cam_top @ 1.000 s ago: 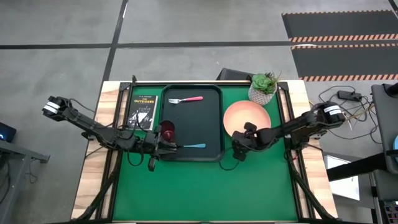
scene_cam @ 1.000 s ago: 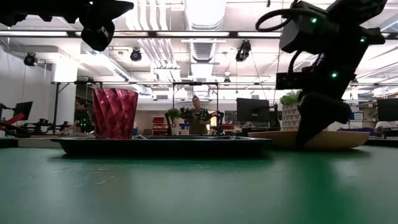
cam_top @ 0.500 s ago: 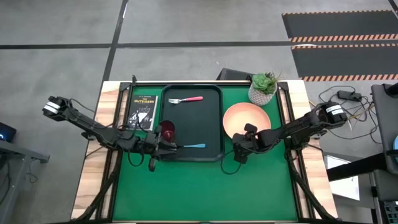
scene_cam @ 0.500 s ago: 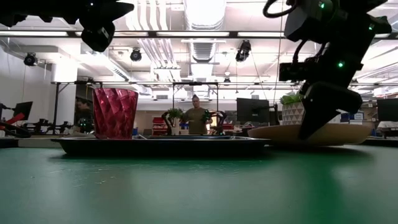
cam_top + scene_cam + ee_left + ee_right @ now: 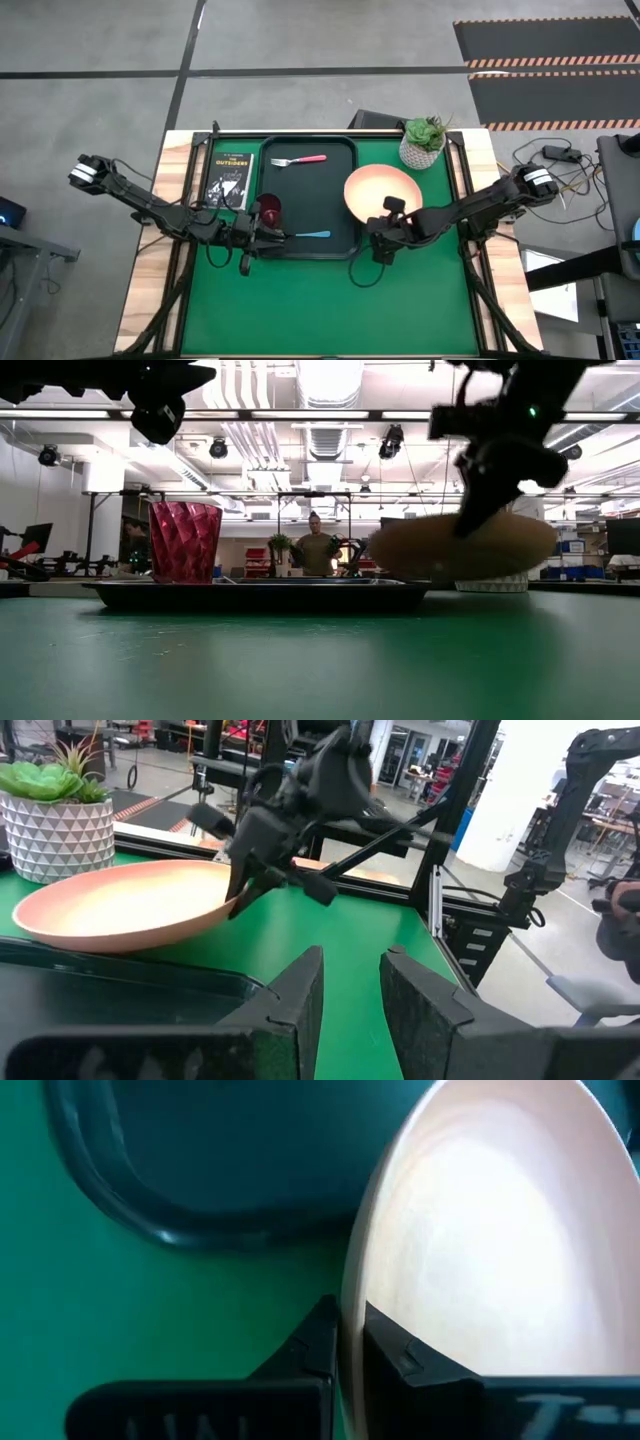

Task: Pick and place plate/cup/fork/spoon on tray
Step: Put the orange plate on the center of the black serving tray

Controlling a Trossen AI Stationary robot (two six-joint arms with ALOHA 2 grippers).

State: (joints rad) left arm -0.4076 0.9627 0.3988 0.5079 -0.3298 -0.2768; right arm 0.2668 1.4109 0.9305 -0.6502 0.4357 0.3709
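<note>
Right pincer (image 5: 383,231) clamped on the near rim of the plate (image 5: 382,194), one finger (image 5: 322,1342) outside the edge and one inside, seen plainly in the right wrist view. Plate lifted clear of the green surface (image 5: 330,300), tilted, hanging beside the right rim of the tray (image 5: 352,215) and slightly overlapping it from above; in the low view, blurred plate (image 5: 462,547) hanging below the pincer (image 5: 470,505), above tray height.

Left pincer (image 5: 262,236) at the near left corner of the tray, fingers (image 5: 290,1005) parted with a narrow gap, gripping nothing. Cup (image 5: 271,210) just beyond that pincer, upright inside the tray; spoon (image 5: 312,235) just to its right along the tray's near edge, blue handle pointing toward the plate. Fork (image 5: 298,160) farther off, at the tray's far edge, pink handle toward the right.

Outside the tray: book (image 5: 231,179) beyond the left pincer on its left side, potted plant (image 5: 424,141) beyond the plate, well past the right pincer.
</note>
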